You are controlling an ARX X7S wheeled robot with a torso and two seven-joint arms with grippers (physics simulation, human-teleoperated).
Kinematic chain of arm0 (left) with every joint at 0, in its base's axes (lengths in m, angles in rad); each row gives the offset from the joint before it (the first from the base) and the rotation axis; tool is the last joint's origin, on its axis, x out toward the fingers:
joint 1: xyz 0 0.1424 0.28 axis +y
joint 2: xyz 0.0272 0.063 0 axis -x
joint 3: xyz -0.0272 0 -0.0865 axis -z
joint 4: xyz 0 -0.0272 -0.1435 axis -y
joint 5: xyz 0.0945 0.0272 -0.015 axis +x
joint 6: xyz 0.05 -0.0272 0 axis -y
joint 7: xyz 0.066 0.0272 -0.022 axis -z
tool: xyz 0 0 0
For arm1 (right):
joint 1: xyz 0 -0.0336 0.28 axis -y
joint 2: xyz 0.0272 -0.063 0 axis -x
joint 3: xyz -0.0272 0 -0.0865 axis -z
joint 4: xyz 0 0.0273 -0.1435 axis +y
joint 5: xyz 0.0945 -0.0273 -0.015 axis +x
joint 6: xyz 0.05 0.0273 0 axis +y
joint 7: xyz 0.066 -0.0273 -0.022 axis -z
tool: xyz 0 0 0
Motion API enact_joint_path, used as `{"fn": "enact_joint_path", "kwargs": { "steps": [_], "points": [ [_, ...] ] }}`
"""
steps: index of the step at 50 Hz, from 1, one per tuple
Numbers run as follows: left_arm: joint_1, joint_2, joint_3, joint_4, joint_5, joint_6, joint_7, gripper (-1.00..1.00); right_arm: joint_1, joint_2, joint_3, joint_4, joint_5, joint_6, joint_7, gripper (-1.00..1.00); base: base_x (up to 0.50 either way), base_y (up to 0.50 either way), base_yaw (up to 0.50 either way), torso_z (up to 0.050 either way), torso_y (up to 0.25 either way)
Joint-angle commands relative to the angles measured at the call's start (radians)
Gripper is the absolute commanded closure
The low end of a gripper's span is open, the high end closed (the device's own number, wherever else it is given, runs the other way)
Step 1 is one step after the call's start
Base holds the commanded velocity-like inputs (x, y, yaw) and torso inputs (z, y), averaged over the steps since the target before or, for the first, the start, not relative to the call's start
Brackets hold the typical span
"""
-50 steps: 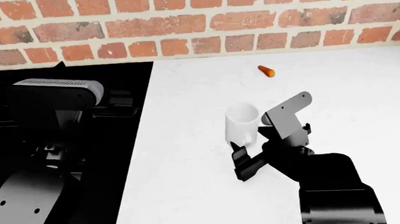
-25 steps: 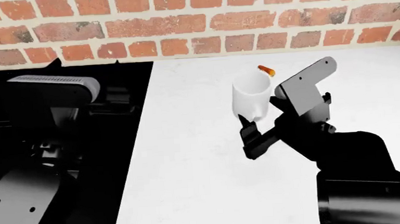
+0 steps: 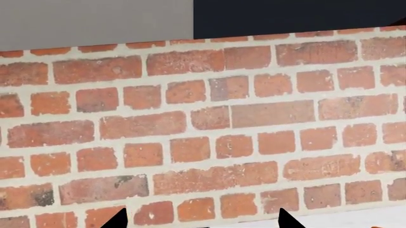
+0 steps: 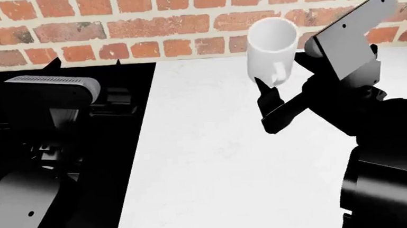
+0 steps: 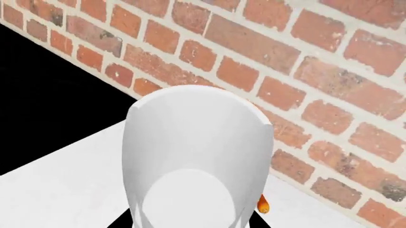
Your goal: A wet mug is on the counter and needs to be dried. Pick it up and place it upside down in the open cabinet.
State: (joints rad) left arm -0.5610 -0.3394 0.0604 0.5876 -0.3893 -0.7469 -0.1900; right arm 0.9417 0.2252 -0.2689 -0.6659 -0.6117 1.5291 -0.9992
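Observation:
The white mug (image 4: pixel 272 49) is held upright, high above the white counter (image 4: pixel 206 161), in front of the brick wall. My right gripper (image 4: pixel 281 90) is shut on its lower part. In the right wrist view the mug (image 5: pixel 193 156) fills the middle, its open mouth facing the camera, with the dark fingertips (image 5: pixel 120 222) at either side of its base. My left gripper (image 3: pixel 199 223) shows only two dark fingertips spread apart, empty, facing the brick wall. The open cabinet shows in part above the brick wall in the left wrist view.
A black stovetop (image 4: pixel 57 154) lies left of the counter, under my left arm (image 4: pixel 47 97). A small orange carrot-like piece (image 5: pixel 263 205) lies on the counter by the wall. The brick wall (image 4: pixel 113 24) runs along the back.
My right gripper has lifted the mug off the counter, up and toward the wall. The mug now hides the orange piece in the head view. The left arm has barely moved.

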Motion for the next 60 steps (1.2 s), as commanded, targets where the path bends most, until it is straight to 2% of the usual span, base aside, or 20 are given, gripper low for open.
{"fn": "enact_joint_path", "kwargs": {
  "steps": [1, 17, 32, 51, 60],
  "points": [
    [0.002, -0.003, 0.001, -0.001, -0.004, 0.005, -0.002, -1.0, 0.092, -0.017, -0.09, -0.005, -0.372, 0.037, -0.301, 1.0, 0.0, 0.0, 0.0, 0.0, 0.0],
    [0.004, -0.009, -0.004, -0.003, -0.012, 0.011, -0.003, -1.0, 0.035, 0.142, -0.376, -0.063, -0.558, -0.127, -0.35, 1.0, 0.0, 0.0, 0.0, 0.0, 0.001],
    [0.004, -0.012, -0.003, -0.009, -0.017, 0.02, -0.004, -1.0, 0.098, 0.275, -0.551, -0.141, -0.698, -0.301, -0.429, 1.0, 0.0, 0.0, 0.0, 0.0, 0.0],
    [-0.021, -0.024, -0.009, 0.02, -0.05, -0.017, -0.004, -1.0, 0.23, 0.643, -0.626, -0.159, -0.471, -0.828, -0.113, 1.0, 0.0, 0.0, 0.0, 0.0, 0.001],
    [-0.019, -0.026, -0.015, 0.022, -0.066, -0.011, 0.007, -1.0, 0.26, 0.781, -0.642, -0.135, -0.382, -1.049, 0.06, 1.0, 0.0, 0.0, 0.0, 0.0, 0.0]
  ]
}}
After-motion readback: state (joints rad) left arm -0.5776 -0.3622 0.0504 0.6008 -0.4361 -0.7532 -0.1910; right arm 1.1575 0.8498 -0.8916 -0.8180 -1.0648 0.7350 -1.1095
